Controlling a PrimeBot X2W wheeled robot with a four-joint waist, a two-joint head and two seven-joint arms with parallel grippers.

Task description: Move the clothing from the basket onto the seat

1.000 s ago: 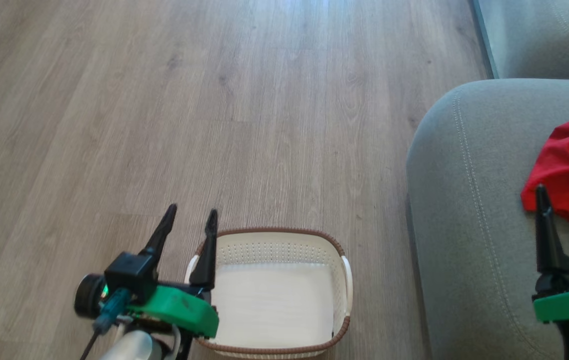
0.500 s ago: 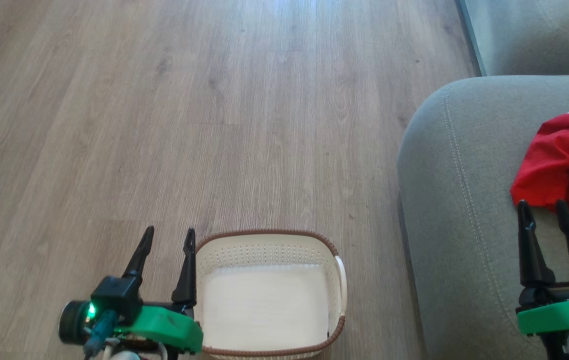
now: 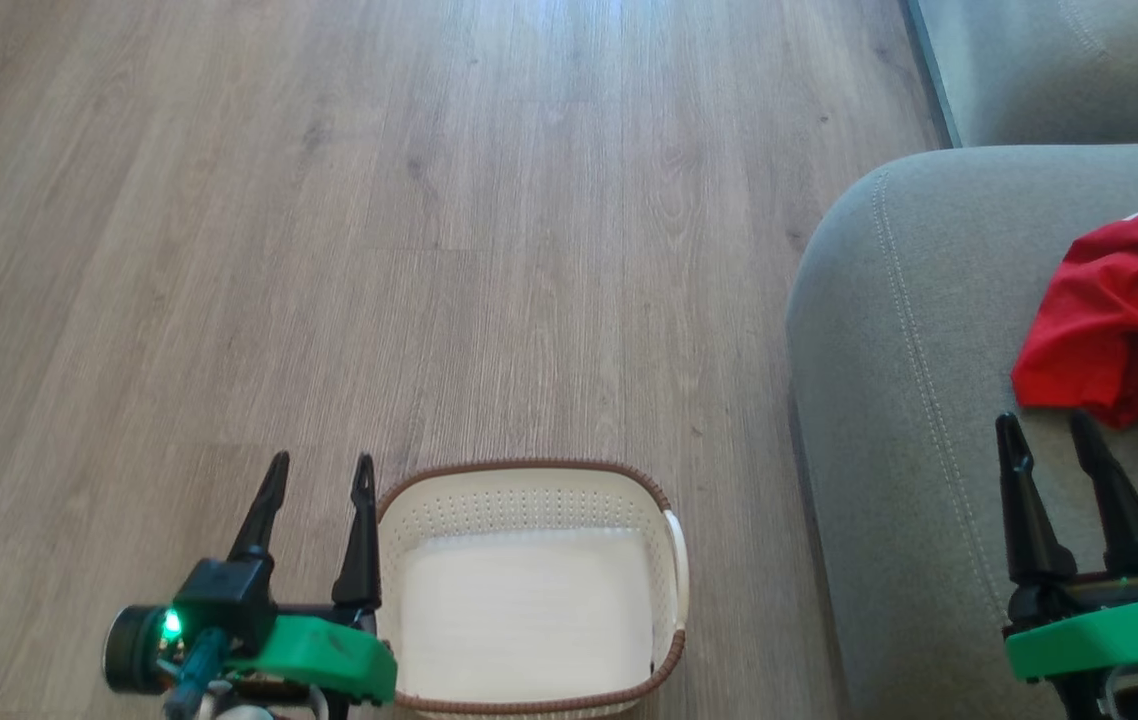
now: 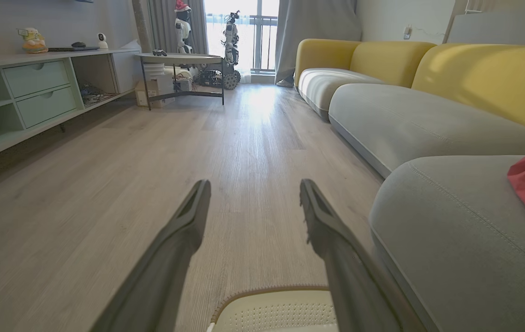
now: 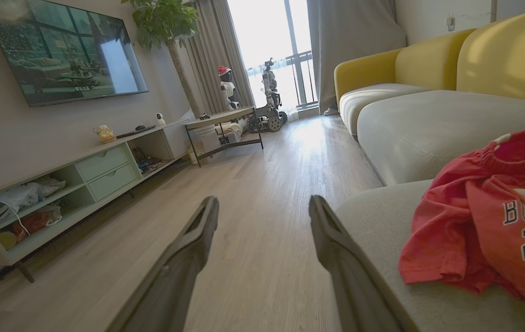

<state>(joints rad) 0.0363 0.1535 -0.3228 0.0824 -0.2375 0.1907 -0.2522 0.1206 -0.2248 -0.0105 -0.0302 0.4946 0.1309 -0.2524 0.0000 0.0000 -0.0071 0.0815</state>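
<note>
Head view: the crumpled red sports clothing (image 3: 1099, 330) lies on the big grey sofa seat (image 3: 909, 420), a little farther than the wide, empty right tool (image 3: 1043, 428).

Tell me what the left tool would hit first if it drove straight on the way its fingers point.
Nothing near: the left tool, open beside the cream perforated plastic basket, points along bare wood-plank floor. The way looks free; far off stands a round side table, though depth is hard to judge.
</note>
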